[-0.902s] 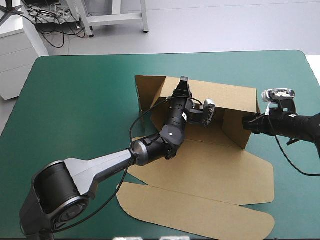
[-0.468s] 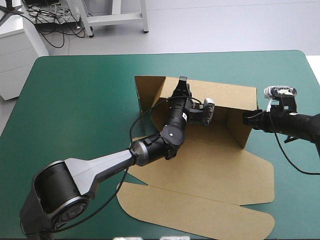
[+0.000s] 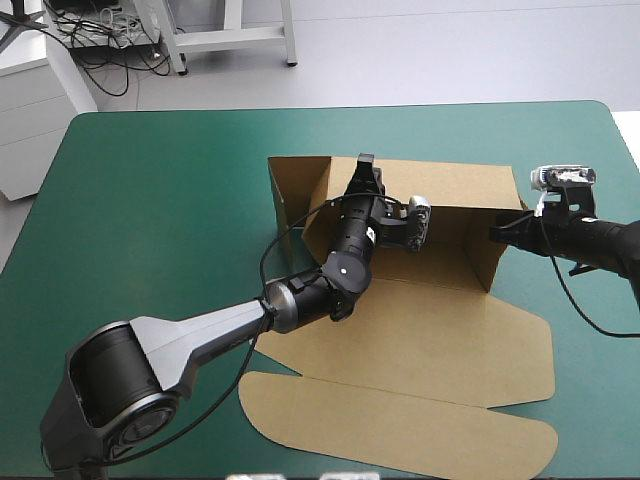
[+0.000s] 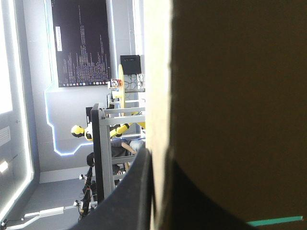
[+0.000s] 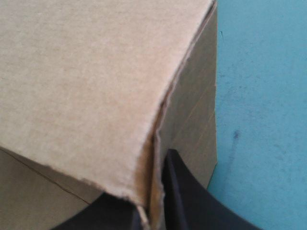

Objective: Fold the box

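Fingers (image 4: pixel 136 191) of the left gripper (image 3: pixel 366 166) are clamped on the top edge of the far wall (image 3: pixel 455 187) of the box (image 3: pixel 430 330), board sandwiched between them; right gripper (image 3: pixel 495 233) likewise pinched on the upper corner where the right wall (image 3: pixel 478 255) meets the far wall, only board between its fingers (image 5: pixel 184 201); box sits around the middle of the counter (image 3: pixel 160 210), a bit toward the right edge, far wall toward the far edge; lid (image 3: pixel 420 425) lies flat, reaching almost to the near edge; left wall (image 3: pixel 295 185) stands up with nothing holding it.

Risks as I read them: both grips are thin edge pinches, so a sideways pull could slide the board out and that wall would likely flop back; if the two arms move apart or out of sync, the corner between them probably creases or tears; nothing pins the base, so a push on the walls may skate the whole sheet across the teal-green cover; left wall could fall outward before it gets tucked; left forearm hangs over the base and could drag it.
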`<action>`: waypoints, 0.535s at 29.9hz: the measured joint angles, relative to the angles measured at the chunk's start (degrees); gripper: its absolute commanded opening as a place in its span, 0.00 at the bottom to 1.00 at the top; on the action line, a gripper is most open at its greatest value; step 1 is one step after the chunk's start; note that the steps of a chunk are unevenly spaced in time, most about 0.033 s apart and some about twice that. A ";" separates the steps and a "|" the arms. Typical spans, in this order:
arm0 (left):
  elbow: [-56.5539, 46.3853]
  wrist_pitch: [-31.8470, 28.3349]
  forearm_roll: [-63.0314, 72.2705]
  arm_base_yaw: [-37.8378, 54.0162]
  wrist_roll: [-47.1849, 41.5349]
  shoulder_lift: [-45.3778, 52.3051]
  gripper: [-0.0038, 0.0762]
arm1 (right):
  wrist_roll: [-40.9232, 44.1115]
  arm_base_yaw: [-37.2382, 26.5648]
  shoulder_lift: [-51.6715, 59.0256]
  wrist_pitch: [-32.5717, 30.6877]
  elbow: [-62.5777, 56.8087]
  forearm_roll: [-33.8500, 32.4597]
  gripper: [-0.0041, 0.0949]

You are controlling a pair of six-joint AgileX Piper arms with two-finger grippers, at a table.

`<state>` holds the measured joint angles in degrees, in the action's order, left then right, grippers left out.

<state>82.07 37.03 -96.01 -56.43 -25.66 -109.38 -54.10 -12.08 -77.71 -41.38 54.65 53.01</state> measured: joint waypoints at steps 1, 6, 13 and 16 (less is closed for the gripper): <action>0.00 0.00 0.00 -0.06 0.00 0.00 0.04 | 0.00 0.00 -0.05 0.15 0.00 0.06 0.04; 0.00 0.05 0.00 -0.06 -0.17 0.00 0.04 | -0.04 0.06 -0.16 0.74 0.00 0.24 0.04; -0.23 0.38 0.12 -0.06 -0.25 0.00 0.19 | 0.01 2.17 -0.16 3.46 0.00 -1.05 0.04; -0.40 0.50 0.62 -0.06 -0.36 0.00 0.37 | 0.21 3.21 -0.16 5.23 0.00 -1.83 0.04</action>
<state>81.67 37.53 -95.38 -56.49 -26.02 -109.38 -53.89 -8.86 -77.88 -36.15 54.65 51.18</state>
